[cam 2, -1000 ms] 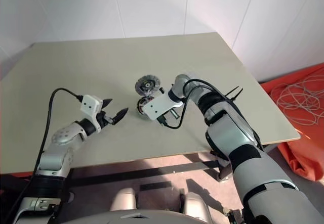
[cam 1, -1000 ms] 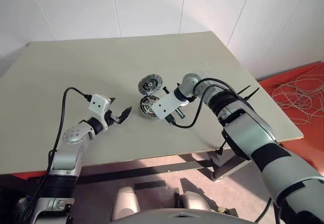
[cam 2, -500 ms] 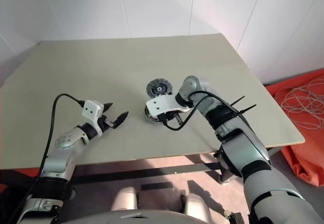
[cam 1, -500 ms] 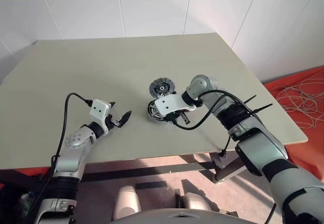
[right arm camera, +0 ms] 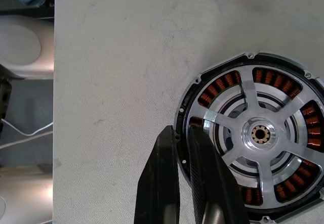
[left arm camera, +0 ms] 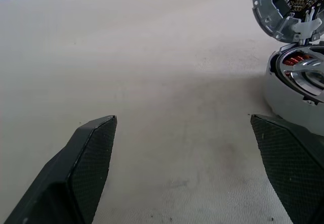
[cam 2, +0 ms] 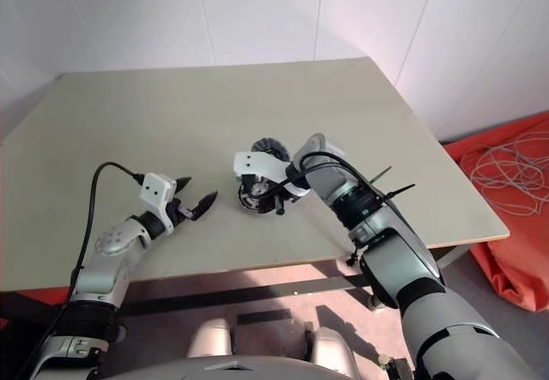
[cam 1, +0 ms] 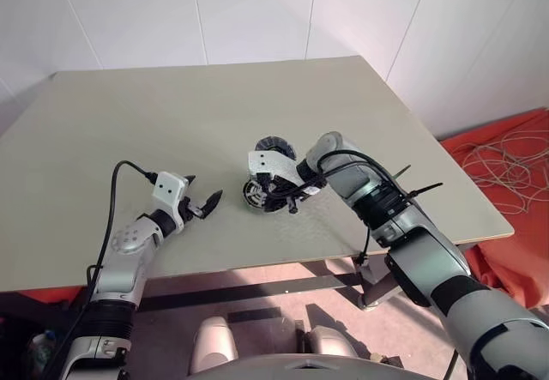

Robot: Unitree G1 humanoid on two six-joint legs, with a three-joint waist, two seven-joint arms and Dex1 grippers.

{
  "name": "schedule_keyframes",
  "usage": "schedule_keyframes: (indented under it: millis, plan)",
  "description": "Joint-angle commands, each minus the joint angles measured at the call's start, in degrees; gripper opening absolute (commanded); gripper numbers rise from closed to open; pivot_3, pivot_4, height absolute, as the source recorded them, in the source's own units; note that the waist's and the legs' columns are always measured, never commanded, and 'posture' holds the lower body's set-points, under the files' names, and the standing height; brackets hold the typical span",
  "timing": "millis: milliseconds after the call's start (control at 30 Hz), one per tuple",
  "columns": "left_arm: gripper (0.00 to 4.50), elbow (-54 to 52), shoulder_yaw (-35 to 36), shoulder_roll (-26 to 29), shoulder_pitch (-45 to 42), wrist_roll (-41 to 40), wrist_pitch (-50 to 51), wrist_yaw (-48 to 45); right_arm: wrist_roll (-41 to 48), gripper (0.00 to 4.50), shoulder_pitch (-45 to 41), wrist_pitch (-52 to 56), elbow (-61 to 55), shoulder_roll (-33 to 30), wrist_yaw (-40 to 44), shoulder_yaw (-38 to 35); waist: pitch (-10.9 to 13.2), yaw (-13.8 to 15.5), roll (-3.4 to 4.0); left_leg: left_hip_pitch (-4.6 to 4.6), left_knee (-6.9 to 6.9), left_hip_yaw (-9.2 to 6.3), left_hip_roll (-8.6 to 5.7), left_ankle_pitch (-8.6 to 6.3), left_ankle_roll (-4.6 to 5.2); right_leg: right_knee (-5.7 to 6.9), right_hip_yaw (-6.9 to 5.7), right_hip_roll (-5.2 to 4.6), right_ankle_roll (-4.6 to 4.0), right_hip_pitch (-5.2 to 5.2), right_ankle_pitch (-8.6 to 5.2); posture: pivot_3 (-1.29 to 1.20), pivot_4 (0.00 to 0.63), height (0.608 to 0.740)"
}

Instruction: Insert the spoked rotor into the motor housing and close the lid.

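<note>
Rotor (right arm camera: 259,133): we see it seated in the housing (right arm camera: 188,102), partly cut off.
Lid (left arm camera: 283,4): tilted, cropped.
Right gripper (right arm camera: 183,139): fingers together at the housing rim.
Left gripper (left arm camera: 185,125): fingers apart.

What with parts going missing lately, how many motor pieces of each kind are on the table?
motor housing: 1
spoked rotor, sitting in the housing: 1
lid: 1
Total: 3

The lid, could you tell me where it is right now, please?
In the left eye view, the lid sits near the table's middle, right behind the motor housing, partly hidden by the right gripper reaching over the housing.
</note>
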Motion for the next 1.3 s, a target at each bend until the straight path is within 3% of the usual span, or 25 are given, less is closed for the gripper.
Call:
schedule_keyframes:
  millis: [33,200,300,533,633,767,900,1167,1300]
  plan:
    - [4.5,-2.92,0.06,0.24,-0.43,-0.14,-0.08,0.31,2.57,0.75,-2.72,-0.64,0.95,1.87,-2.54,-1.53,0.01,-0.02,0.01,0.04,-0.01,0.0,0.0,0.02,-0.03,0.05,0.01,0.01,0.0,0.0,0.0,0.0,0.0,0.74]
    - [4.5,-4.89,0.27,0.54,-0.48,-0.41,1.58,0.69,3.22,2.39,-3.04,-3.86,3.25,2.85,-8.08,-2.09,0.01,0.34,0.01,0.08,-0.02,0.0,-0.04,0.07,-0.11,0.16,0.02,-0.04,-0.01,0.02,-0.01,0.0,0.0,0.74]
    - [4.5,-5.47,0.22,0.59,-0.71,-0.44,2.44,0.8,5.98,3.39,-2.97,-3.65,-0.4,2.53,-6.34,-2.72,0.01,0.3,0.01,0.08,0.0,0.0,-0.09,0.06,-0.1,0.16,0.05,-0.07,-0.01,0.04,-0.01,0.0,0.0,0.74]
    - [4.5,-5.79,0.3,0.6,-1.22,-0.46,3.44,0.78,15.36,3.39,-4.66,-5.07,-13.65,-0.64,0.53,-6.1,0.02,0.26,0.0,0.05,-0.03,-0.01,-0.05,0.06,-0.1,0.13,0.04,-0.02,0.0,0.0,0.0,0.0,0.0,0.74]
    - [4.5,-5.71,0.27,0.48,-1.24,-0.37,3.41,0.78,19.17,3.39,-2.78,-19.05,-16.87,-4.39,6.29,-7.01,0.01,0.47,-0.02,0.05,-0.03,-0.01,-0.05,0.05,-0.08,0.11,0.03,-0.03,0.0,0.02,-0.01,0.0,0.0,0.74]
    - [4.5,-5.2,0.15,0.44,-1.36,-0.19,3.05,0.64,13.56,3.39,-1.54,-33.52,-13.1,-10.98,8.54,-1.17,-0.02,0.5,-0.07,0.12,0.02,-0.01,-0.09,0.03,-0.05,0.09,0.04,-0.06,0.01,0.15,0.0,0.0,0.0,0.74]
    - [4.5,-4.53,0.12,0.52,-1.7,-0.1,2.67,0.37,5.86,3.39,-3.63,-44.16,-3.94,-11.81,2.29,3.08,-0.01,0.04,-0.06,0.15,0.06,0.0,-0.06,0.05,-0.08,0.17,0.04,-0.05,0.04,0.11,0.02,0.0,0.0,0.74]
    - [4.5,-3.56,-0.09,0.34,-1.9,0.04,1.99,0.1,-1.67,3.39,-7.13,-52.29,9.2,-9.12,-3.85,5.38,0.0,0.04,-0.05,-0.02,0.08,0.01,-0.07,0.02,-0.02,0.14,0.05,-0.03,0.02,-0.03,0.02,0.0,0.0,0.74]
    - [4.5,-4.21,-0.2,0.2,-1.73,0.02,2.29,0.39,-2.92,3.39,-9.01,-55.15,12.6,-8.9,-2.93,5.8,0.0,0.13,-0.06,-0.07,0.1,0.0,-0.08,0.0,0.02,0.12,0.04,-0.05,0.02,-0.03,0.02,0.0,0.0,0.74]
